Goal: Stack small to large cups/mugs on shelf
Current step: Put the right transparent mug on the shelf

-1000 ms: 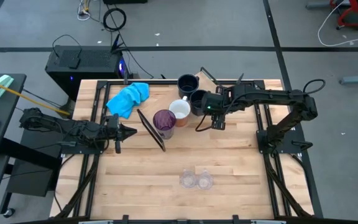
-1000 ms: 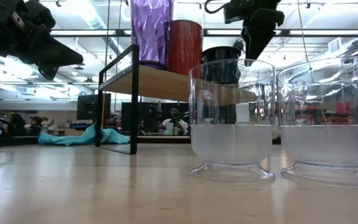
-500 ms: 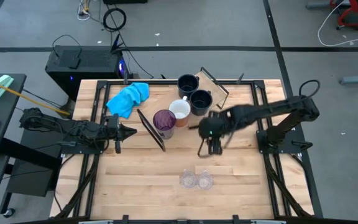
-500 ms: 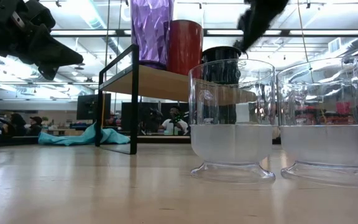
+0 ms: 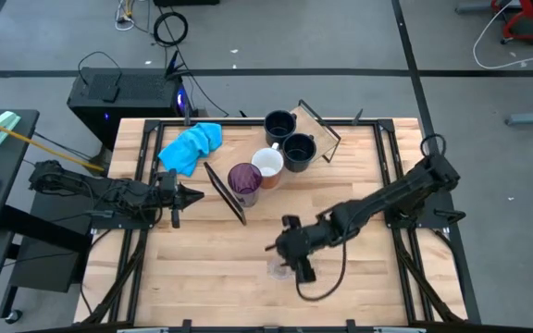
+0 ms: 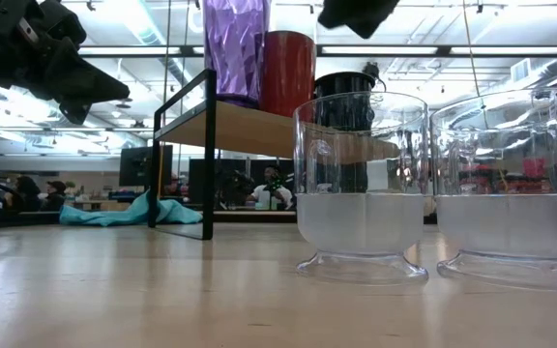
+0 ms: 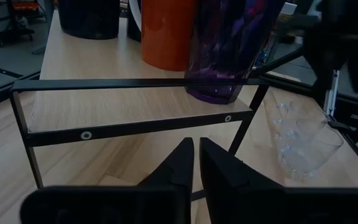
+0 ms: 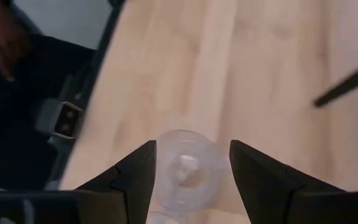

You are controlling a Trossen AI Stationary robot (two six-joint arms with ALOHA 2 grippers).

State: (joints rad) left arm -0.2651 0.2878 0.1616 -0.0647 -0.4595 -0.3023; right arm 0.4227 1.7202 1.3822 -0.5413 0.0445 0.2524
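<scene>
Two small clear glasses [image 6: 361,184] [image 6: 515,184] stand upright on their bases on the table near its near edge. My right gripper [image 5: 291,257] hangs open above them, tilted down. In the right wrist view one glass [image 8: 185,165] shows between the open fingers, below them and untouched. On the shelf [image 5: 327,137] stand the purple tumbler [image 5: 244,182], a mug [image 5: 268,163] white inside and orange outside, and two dark navy mugs [image 5: 300,151] [image 5: 279,123]. My left gripper [image 5: 188,196] waits shut at the table's left, level, pointing at the shelf.
A blue cloth [image 5: 191,146] lies at the far left of the table. The shelf's black wire frame [image 7: 135,127] stands just ahead of my left gripper. Bare tabletop [image 5: 202,268] lies left of the glasses.
My right gripper has swung from beside the navy mugs at the shelf toward the table's near edge, sinking a little and tipping downward, and now hangs over the clear glasses. It has stayed open. The cups have not moved.
</scene>
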